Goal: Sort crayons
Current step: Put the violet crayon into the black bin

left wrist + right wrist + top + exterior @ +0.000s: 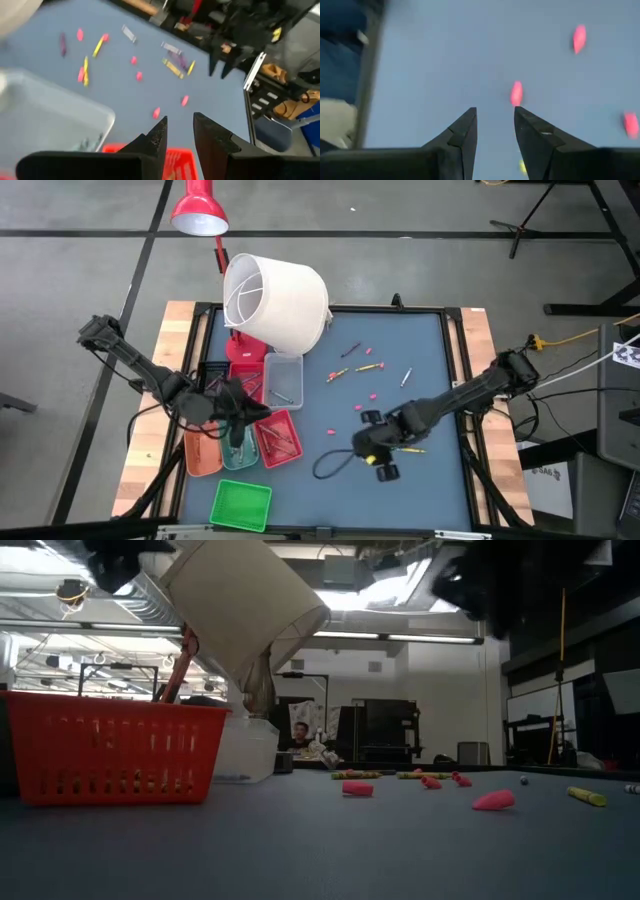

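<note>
Crayons lie scattered on the blue mat's far half: a yellow one, an orange one, a grey one and a dark one. A few crayons lie in the red tray. My left gripper hovers open over the row of trays at the table's left, with nothing between its fingers. My right gripper hangs open above the bare mat right of centre and points steeply down. A yellow crayon lies beside it.
A clear tray, a teal tray, an orange tray and a green tray stand at the left. A lamp's white shade overhangs the far left. Small pink stubs dot the mat. A black cable loops near my right gripper.
</note>
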Controlling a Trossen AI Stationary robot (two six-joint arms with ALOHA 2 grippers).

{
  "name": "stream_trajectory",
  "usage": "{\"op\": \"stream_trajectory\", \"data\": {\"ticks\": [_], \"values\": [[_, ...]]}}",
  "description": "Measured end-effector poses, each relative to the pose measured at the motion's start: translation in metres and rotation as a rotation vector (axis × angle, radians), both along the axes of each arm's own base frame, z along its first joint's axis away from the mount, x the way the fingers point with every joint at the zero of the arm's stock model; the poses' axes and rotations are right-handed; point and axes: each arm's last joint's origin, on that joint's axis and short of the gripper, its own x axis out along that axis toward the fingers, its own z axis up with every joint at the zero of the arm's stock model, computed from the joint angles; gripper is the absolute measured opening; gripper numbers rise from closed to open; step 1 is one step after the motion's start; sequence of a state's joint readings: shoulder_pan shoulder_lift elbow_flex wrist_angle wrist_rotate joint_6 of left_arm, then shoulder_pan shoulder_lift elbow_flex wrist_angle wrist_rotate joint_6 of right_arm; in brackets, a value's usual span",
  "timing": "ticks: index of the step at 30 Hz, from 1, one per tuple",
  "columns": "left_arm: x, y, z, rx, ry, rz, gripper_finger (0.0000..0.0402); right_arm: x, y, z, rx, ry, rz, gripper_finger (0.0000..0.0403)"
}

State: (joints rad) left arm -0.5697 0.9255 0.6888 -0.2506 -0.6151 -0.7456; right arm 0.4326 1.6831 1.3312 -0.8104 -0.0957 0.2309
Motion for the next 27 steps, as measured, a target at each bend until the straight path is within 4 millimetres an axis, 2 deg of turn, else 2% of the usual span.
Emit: {"op": "stream_trajectory", "data": {"ticks": [7,13,18,27], "values": [[0.028,-0.018,-0.01,0.155,-0.045,-0.068,0.008,-0.036,0.008,-0.006,-0.22,0.184,-0.054,0.0127],[0.05,-0.032,-0.031,0.187,-0.028,-0.08,0.008,-0.058,0.013,-0.034,-0.256,0.31,-0.055,0.0127],[0.064,-0.041,-0.05,0.195,-0.008,-0.089,0.008,-0.073,0.003,-0.055,-0.288,0.398,-0.103,0.0127],[0.077,-0.049,-0.071,0.209,0.019,-0.093,0.008,-0.103,-0.016,-0.078,-0.313,0.481,-0.187,0.0127]]}}
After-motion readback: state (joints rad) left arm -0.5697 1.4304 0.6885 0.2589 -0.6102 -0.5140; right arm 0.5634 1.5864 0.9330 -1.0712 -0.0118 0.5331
